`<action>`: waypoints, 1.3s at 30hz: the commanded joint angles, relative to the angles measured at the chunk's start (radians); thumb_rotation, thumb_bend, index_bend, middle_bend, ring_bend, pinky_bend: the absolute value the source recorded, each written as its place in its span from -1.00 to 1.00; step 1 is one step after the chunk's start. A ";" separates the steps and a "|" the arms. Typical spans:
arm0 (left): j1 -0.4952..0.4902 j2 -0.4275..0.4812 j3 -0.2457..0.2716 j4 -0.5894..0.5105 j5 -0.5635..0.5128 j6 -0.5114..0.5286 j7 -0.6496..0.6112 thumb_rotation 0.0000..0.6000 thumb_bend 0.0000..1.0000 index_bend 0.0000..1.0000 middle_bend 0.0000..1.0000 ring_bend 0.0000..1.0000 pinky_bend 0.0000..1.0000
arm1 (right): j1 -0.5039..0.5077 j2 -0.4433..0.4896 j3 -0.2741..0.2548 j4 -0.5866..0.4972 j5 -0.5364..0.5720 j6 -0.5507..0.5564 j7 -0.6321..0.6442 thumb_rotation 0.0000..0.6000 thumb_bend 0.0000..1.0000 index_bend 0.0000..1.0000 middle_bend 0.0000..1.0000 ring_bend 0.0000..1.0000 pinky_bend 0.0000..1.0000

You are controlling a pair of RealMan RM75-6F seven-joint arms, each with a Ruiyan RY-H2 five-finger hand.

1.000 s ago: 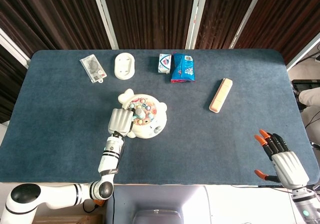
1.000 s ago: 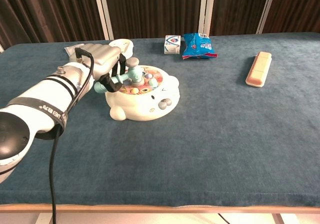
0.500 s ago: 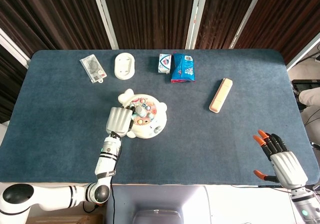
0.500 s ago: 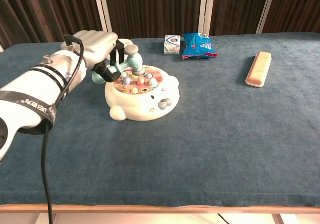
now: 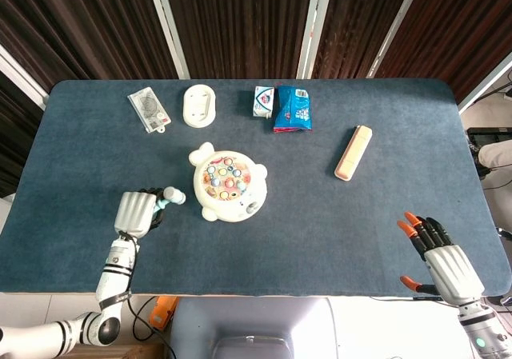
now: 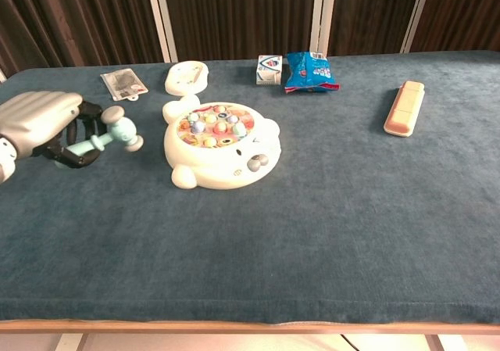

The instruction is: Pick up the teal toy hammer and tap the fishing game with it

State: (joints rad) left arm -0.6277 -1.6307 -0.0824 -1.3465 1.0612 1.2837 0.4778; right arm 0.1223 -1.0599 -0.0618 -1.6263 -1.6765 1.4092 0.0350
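The white bear-shaped fishing game (image 5: 228, 185) (image 6: 219, 148) sits mid-table with coloured fish on its round top. My left hand (image 5: 136, 213) (image 6: 39, 124) is to its left, apart from it, and grips the handle of the teal toy hammer (image 5: 170, 197) (image 6: 109, 132). The hammer's grey-teal head points toward the game without touching it. My right hand (image 5: 442, 260) hovers at the table's front right corner, fingers spread, holding nothing; the chest view does not show it.
Along the far side lie a packaged item (image 5: 149, 109), a white oval dish (image 5: 199, 105), a small carton (image 5: 264, 101) and a blue snack bag (image 5: 294, 109). A peach-coloured bar (image 5: 353, 153) lies to the right of the game.
My left hand has pulled the hammer off the fishing game, moving left and toward the table's front edge. The right hand has shifted slightly.
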 commanded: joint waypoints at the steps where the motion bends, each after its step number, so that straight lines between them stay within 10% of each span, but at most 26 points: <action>1: 0.054 -0.030 0.045 0.120 0.071 -0.017 -0.107 1.00 0.62 0.02 0.75 0.40 0.28 | 0.000 -0.001 0.000 0.000 0.000 0.001 -0.001 1.00 -0.62 -1.00 -1.00 -1.00 -1.00; 39: 0.116 -0.095 0.060 0.336 0.324 -0.064 -0.246 1.00 -0.01 -0.62 -0.04 -0.24 -0.10 | -0.001 -0.003 0.003 -0.003 0.007 0.005 0.003 1.00 -0.62 -1.00 -1.00 -1.00 -1.00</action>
State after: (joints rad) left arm -0.5133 -1.7250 -0.0227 -1.0124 1.3840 1.2223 0.2296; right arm 0.1213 -1.0633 -0.0586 -1.6295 -1.6697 1.4144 0.0384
